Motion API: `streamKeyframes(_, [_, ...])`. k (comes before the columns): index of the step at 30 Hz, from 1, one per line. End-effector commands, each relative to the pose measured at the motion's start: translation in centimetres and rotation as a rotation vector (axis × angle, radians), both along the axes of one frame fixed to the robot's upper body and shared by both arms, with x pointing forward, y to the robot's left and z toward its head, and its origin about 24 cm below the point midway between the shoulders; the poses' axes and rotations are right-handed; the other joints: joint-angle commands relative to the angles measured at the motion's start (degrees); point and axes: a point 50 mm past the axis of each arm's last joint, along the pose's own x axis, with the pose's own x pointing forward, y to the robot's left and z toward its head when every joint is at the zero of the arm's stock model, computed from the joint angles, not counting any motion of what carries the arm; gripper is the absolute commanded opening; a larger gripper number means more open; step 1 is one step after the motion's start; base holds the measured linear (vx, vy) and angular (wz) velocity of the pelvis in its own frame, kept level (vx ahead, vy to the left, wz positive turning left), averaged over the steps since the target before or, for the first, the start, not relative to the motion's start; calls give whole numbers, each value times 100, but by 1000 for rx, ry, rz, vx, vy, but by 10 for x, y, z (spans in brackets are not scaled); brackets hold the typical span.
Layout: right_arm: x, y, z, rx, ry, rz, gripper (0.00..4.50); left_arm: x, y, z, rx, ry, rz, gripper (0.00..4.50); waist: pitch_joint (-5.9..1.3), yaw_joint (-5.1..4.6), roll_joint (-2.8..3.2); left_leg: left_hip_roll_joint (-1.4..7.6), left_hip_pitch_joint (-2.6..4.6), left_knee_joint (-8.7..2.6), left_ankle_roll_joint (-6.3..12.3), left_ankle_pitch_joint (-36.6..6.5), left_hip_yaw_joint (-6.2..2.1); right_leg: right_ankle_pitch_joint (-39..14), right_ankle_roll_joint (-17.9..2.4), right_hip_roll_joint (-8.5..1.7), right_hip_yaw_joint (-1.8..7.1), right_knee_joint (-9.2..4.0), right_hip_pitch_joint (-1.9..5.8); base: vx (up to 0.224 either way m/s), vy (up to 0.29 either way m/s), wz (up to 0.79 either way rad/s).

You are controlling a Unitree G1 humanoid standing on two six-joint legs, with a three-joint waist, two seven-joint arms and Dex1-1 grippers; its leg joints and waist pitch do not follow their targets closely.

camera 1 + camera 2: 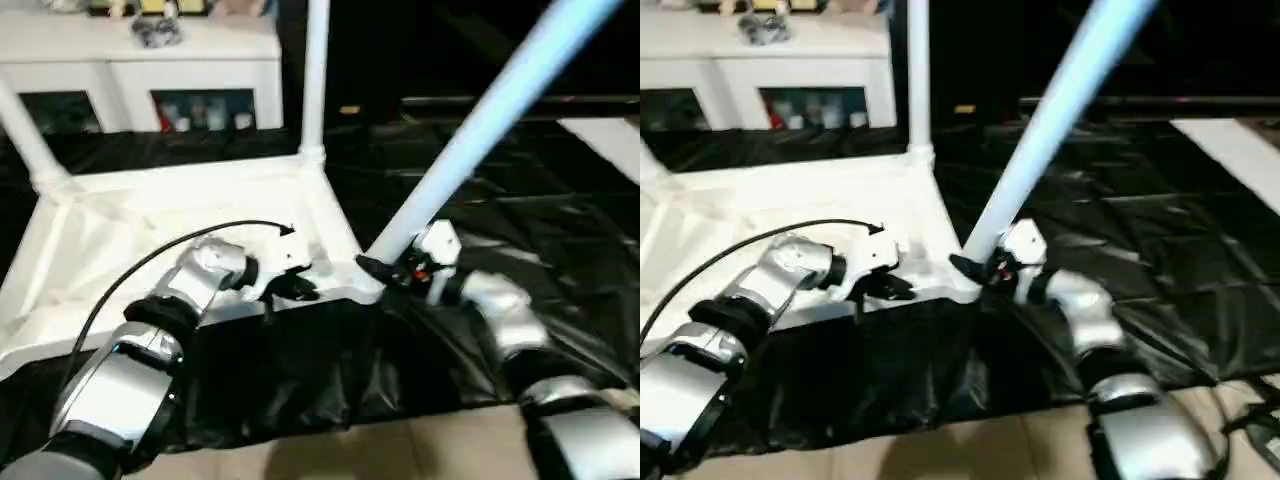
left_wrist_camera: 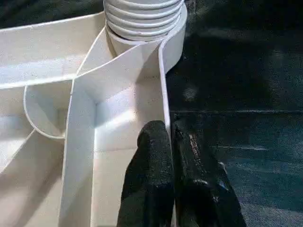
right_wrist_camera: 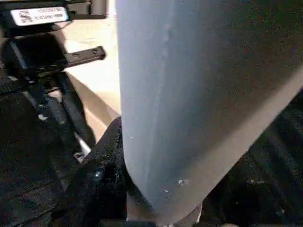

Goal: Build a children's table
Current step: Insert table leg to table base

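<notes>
Tabletop (image 1: 150, 215) white, upside down; left pincer (image 2: 169, 142) pinches rim; right pincer (image 1: 385, 270) grips slanted leg (image 1: 480, 130).

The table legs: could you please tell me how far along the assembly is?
Two legs already stand upright in the upturned tabletop's far sockets. The right hand holds a third leg, tilted, at the near corner socket; the left hand pinches the rim. Seating it remains.

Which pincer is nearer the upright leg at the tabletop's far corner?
Right. The left pincer pinches the tabletop rim below that upright leg; the right pincer, holding the tilted leg, sits slightly nearer.
</notes>
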Motion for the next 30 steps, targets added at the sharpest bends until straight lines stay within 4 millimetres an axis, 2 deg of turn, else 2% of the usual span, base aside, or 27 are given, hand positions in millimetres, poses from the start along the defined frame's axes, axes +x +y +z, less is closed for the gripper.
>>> streamKeyframes(1, [-17, -7, -30, -100, 198, 0, 186, 2, -5, 10, 3, -37, -58, 0, -246, 15, 15, 391, 114, -556, -44, -3069, -190, -1637, -1105, -438, 260, -384, 43, 59, -21, -2])
streamKeyframes(2, [-17, -4, -26, -95, 191, 8, 186, 2, -6, 9, -1, -36, -52, 0, -235, 116, 28, 395, 107, -533, 156, -2475, -114, -1260, -1168, -436, 256, -389, 64, 59, -21, -2])
streamKeyframes(3, [-18, 0, -22, -89, 184, 16, 186, 1, -8, 8, -6, -36, -48, 0, -235, 144, 29, 391, 118, -518, 208, -2384, -98, -1314, -1158, -432, 251, -394, 64, 0, 0, 0])
streamKeyframes(4, [-19, 2, -21, -87, 182, 19, 186, 1, -9, 8, -13, -34, -47, 0, -230, 187, 29, 395, 143, -498, 236, -2356, -75, -1624, -1116, -446, 250, -424, 32, 0, 0, 0])
streamKeyframes(5, [-19, 2, -21, -87, 182, 19, 186, 1, -10, 8, -14, -34, -47, 0, -238, 209, 43, 394, 133, -493, 190, -2346, -80, -1937, -1059, -467, 246, -446, 35, 0, 0, 0])
streamKeyframes(6, [-20, 3, -22, -87, 182, 21, 186, 1, -11, 8, -24, -29, -46, 0, -246, 230, 44, 393, 143, -491, 153, -2293, -80, -2024, -1021, -469, 244, -463, 22, 0, 0, 0])
streamKeyframes(7, [-20, 4, -22, -87, 183, 24, 186, 0, -12, 8, -28, -23, -50, 0, -246, 230, 44, 393, 143, -491, 153, -2293, -80, -2024, -1021, -469, 244, -463, 22, 0, 0, 0])
streamKeyframes(9, [-23, 8, -20, -90, 193, 31, 186, -1, -13, 7, -33, -14, -64, 0, -234, 234, 125, 393, 141, -511, 102, -2271, -79, -1954, -991, -438, 228, -485, 31, 0, 0, 0])
streamKeyframes(11, [-27, 10, -20, -98, 204, 35, 186, -2, -14, 5, -30, -11, -73, 0, -231, 221, 154, 390, 132, -517, 82, -2318, -83, -1937, -972, -418, 212, -469, 42, 0, 0, 0])
streamKeyframes(12, [-29, 10, -19, -106, 210, 39, 186, -3, -15, 4, -29, -11, -74, 0, -235, 230, 164, 380, 116, -505, 143, -2157, -80, -1881, -952, -423, 216, -455, 57, 0, 0, 0])
streamKeyframes(13, [-30, 10, -20, -110, 213, 40, 186, -3, -15, 4, -28, -11, -74, 0, -244, 232, 196, 378, 128, -493, 159, -2123, -75, -1876, -963, -430, 218, -448, 48, 0, 0, 0])
streamKeyframes(14, [-31, 10, -19, -113, 218, 39, 186, -3, -16, 4, -26, -12, -78, 0, -247, 233, 203, 380, 128, -486, 192, -2045, -64, -1856, -972, -426, 220, -455, 47, 0, 0, 0])
streamKeyframes(15, [-32, 10, -19, -115, 223, 37, 186, -3, -17, 4, -25, -13, -82, 0, -255, 228, 282, 388, 129, -489, 183, -2021, -67, -1767, -994, -422, 213, -447, 51, 0, 0, 0])
streamKeyframes(17, [-33, 10, -20, -116, 226, 35, 186, -3, -18, 3, -25, -14, -85, 0, -260, 217, 257, 387, 126, -488, 175, -2033, -63, -1658, -1019, -410, 206, -436, 56, 0, 0, 0])
streamKeyframes(18, [-34, 9, -21, -118, 232, 32, 186, -4, -19, 3, -29, -12, -91, 0, -253, 214, 331, 379, 130, -488, 164, -2100, -59, -1683, -1023, -420, 199, -438, 52, 0, 0, 0])
streamKeyframes(19, [-34, 9, -21, -118, 232, 32, 186, -4, -19, 3, -29, -12, -91, 0, -248, 198, 300, 375, 127, -491, 161, -2148, -52, -1738, -1005, -414, 194, -455, 54, 0, 0, 0])
streamKeyframes(20, [-35, 8, -22, -127, 241, 36, 186, -5, -21, 4, -35, -6, -104, 0, -254, 194, 338, 368, 133, -488, 145, -2178, -61, -1775, -994, -415, 191, -446, 58, 0, 0, 0])
streamKeyframes(21, [-36, 7, -23, -135, 248, 39, 186, -6, -22, 4, -40, 1, -116, 0, -258, 182, 307, 370, 128, -492, 147, -2197, -63, -1811, -972, -417, 191, -455, 68, 0, 0, 0])
streamKeyframes(23, [-36, 6, -23, -141, 257, 43, 186, -6, -22, 6, -39, 4, -129, 0, -266, 171, 322, 368, 113, -489, 169, -2140, -67, -1804, -965, -426, 188, -446, 74, 0, 0, 0])
streamKeyframes(25, [-33, 8, -21, -153, 257, 55, 186, -5, -19, 9, -27, -4, -138, 0, -285, 160, 296, 373, 103, -481, 198, -2013, -68, -1626, -1005, -425, 185, -416, 85, 0, 0, 0])
streamKeyframes(28, [-30, 9, -15, -159, 252, 76, 186, -4, -16, 13, -27, -6, -159, 0, -295, 167, 188, 379, 73, -456, 327, -1714, -45, -1437, -1067, -432, 190, -388, 102, 0, 0, 0])
streamKeyframes(29, [-27, 10, -11, -159, 239, 82, 186, -4, -15, 16, -23, -14, -168, 0, -300, 160, 71, 380, 62, -443, 368, -1631, -30, -1428, -1066, -431, 190, -385, 100, 0, 0, 0])
streamKeyframes(30, [-25, 10, -9, -159, 230, 86, 186, -3, -14, 18, -19, -19, -174, 0, -303, 186, 167, 390, 54, -443, 379, -1502, -47, -1386, -1092, -454, 193, -356, 103, 0, 0, 0])
